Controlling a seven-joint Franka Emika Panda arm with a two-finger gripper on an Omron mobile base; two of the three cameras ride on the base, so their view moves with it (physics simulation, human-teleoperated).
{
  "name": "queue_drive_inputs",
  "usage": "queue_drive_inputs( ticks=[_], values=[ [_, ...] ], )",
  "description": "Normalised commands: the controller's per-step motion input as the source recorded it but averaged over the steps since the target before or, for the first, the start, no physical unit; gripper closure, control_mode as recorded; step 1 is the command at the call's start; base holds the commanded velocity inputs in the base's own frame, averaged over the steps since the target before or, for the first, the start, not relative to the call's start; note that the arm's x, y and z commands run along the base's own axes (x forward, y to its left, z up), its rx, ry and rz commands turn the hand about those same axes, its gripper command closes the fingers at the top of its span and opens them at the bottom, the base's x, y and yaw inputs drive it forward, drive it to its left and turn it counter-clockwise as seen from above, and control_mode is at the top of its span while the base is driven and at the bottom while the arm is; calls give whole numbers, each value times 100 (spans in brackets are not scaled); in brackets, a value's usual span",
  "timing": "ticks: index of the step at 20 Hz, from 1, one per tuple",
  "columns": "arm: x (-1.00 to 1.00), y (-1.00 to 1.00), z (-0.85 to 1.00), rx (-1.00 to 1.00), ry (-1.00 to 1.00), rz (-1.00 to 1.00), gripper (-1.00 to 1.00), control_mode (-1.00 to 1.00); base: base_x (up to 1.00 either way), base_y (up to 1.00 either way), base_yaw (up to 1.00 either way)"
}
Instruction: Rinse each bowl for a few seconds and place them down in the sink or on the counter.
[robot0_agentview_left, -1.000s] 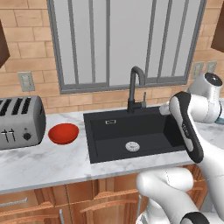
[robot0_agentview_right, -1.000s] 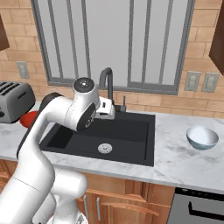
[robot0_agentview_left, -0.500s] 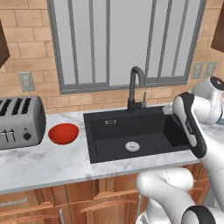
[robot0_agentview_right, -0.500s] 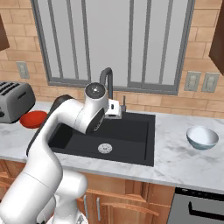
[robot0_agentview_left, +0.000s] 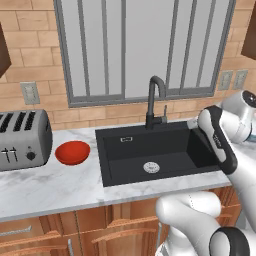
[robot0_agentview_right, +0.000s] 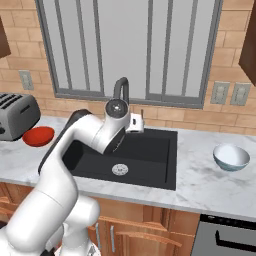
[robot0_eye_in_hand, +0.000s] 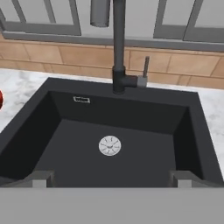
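The glossy red bowl (robot0_agentview_left: 72, 152) sits on the counter (robot0_agentview_left: 50, 186) between the toaster and the sink (robot0_agentview_left: 150, 142). It also shows at the left of the right base view as the red bowl (robot0_agentview_right: 39, 136). The pale blue-white bowl (robot0_agentview_right: 231, 156) rests upright on the counter (robot0_agentview_right: 210, 182) right of the sink (robot0_agentview_right: 152, 150). My gripper (robot0_eye_in_hand: 111, 179) hangs above the black sink (robot0_eye_in_hand: 144, 118), facing the drain (robot0_eye_in_hand: 109, 145) and faucet (robot0_eye_in_hand: 118, 48). It is open with nothing between its fingertips (robot0_eye_in_hand: 41, 178). In the right base view the gripper (robot0_agentview_right: 135, 123) is beside the faucet, far from both bowls.
A silver toaster (robot0_agentview_left: 22, 140) stands at the counter's left end. The tall dark faucet (robot0_agentview_left: 156, 100) rises behind the basin, with a brick wall and window behind it. Wall outlets (robot0_agentview_right: 230, 92) sit above the right counter. Wooden cabinets run below.
The arm has swung slightly to the right over the sink. The gripper has stayed open and empty. Neither bowl has moved.
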Motion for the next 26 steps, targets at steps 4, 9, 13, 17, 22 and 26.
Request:
queue_drive_inputs(
  ticks=[4, 9, 13, 17, 22, 26],
  values=[
    [17, -9, -1, 0, -10, 1, -100, -100, 0, 0, 0],
    [17, -6, -3, 0, -10, 1, -100, -100, 0, 0, 0],
    [17, -1, -9, 0, -12, 2, -100, -100, 0, 0, 0],
    [16, 0, -9, 0, -13, 3, -100, -100, 0, 0, 0],
    [11, 0, -3, 0, -15, 1, -100, -100, 0, 0, 0],
    [17, 0, -1, 0, -11, 0, -100, -100, 0, 0, 0]
  ],
)
